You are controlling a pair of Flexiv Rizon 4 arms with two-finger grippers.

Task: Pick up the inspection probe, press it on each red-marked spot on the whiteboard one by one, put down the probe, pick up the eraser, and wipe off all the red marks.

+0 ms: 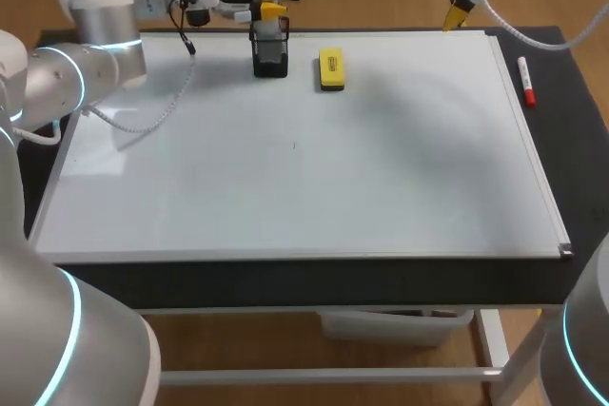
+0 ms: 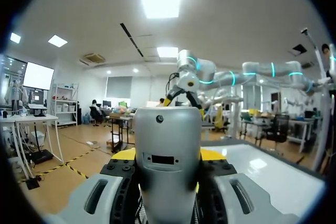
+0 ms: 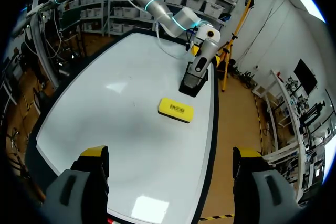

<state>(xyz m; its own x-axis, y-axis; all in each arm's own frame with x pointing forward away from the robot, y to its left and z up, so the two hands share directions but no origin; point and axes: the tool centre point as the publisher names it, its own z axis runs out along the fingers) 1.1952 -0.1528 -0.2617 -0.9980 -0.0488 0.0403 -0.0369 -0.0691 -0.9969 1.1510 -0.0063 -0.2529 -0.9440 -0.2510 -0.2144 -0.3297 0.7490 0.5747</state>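
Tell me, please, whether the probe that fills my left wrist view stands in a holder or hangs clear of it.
Observer: The probe stands with its foot inside the black holder, on the whiteboard near its far edge.
Operator: Thanks. Where is the eraser?
Observer: The eraser lies flat on the whiteboard, right of the holder and apart from it.
Operator: And can you see any red marks?
Observer: None that I can make out on the whiteboard in the head view.
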